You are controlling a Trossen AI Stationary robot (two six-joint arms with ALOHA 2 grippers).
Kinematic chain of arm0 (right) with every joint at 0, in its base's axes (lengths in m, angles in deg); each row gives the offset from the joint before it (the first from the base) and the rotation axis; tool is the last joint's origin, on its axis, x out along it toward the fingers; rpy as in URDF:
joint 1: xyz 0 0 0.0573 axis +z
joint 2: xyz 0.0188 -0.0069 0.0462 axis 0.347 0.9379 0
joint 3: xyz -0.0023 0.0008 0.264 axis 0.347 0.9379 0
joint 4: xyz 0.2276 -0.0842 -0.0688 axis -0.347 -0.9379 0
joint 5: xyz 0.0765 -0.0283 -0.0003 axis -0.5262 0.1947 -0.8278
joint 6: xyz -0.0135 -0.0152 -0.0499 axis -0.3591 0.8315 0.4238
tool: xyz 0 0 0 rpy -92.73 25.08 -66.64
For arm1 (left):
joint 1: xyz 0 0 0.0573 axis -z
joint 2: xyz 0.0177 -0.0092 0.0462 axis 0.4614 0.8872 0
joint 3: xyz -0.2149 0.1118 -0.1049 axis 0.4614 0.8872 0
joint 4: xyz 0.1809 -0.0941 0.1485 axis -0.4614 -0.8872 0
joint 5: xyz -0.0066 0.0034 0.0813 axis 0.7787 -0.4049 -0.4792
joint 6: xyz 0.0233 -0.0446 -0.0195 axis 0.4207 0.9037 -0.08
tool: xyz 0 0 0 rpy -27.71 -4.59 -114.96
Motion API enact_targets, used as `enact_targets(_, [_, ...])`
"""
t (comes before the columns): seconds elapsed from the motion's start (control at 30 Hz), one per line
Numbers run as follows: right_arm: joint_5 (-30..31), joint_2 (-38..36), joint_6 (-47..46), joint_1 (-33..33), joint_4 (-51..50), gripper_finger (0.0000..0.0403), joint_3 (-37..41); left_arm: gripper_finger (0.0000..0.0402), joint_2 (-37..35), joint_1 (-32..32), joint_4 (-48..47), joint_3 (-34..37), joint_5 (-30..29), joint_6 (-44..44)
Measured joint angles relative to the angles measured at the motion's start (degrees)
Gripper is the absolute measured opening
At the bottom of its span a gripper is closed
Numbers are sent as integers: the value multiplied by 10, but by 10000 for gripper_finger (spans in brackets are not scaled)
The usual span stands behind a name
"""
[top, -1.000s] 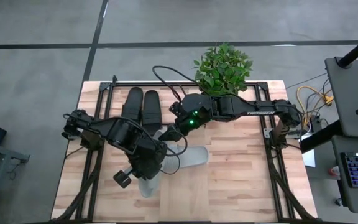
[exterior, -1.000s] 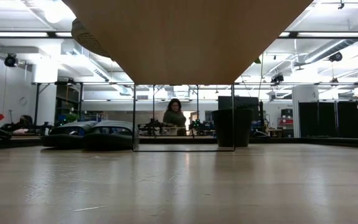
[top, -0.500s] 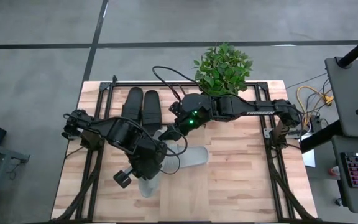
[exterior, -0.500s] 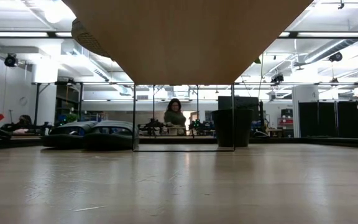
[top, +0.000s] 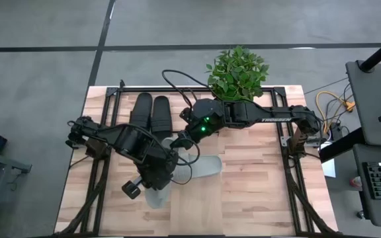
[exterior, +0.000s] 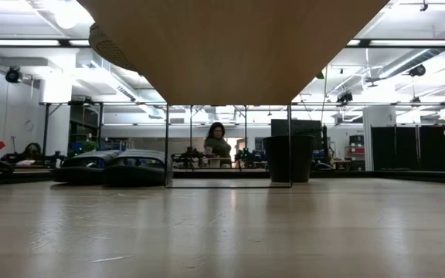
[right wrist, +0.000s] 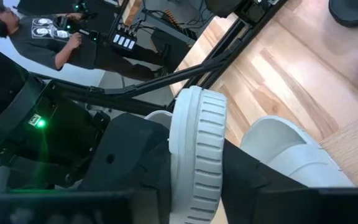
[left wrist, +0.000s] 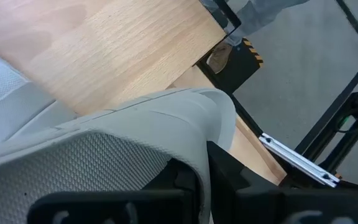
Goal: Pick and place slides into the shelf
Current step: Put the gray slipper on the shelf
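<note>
Slides first: black pair (top: 151, 112) lies side by side at eleven o'clock on the table (top: 256, 192), toes toward six. My left gripper (top: 156, 187) sits near centre, toward seven o'clock, fingers clamped on one grey slide's (left wrist: 166, 124) strap. My right gripper (top: 181, 140), just past centre toward twelve, has its fingers around the same grey slide's (right wrist: 197, 155) edge; grip firmness unclear. Potted plant (top: 238, 71) at twelve.
</note>
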State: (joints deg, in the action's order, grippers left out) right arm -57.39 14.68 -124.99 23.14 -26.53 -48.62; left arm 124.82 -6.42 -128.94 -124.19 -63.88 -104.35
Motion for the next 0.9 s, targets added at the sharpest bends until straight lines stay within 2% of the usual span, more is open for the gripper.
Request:
enact_targets(0.17, [0,0,8,0,0,56,0,4,0,0,0,0,-3,0])
enact_targets(0.5, [0,0,16,0,0,51,0,51,-1,-1,0,0,-3,30])
enact_targets(0.67, [-4,0,17,1,-1,51,0,101,-1,-5,3,0,-2,46])
enact_targets(0.9, [-4,0,18,0,-1,49,0,198,-1,-10,10,0,-1,77])
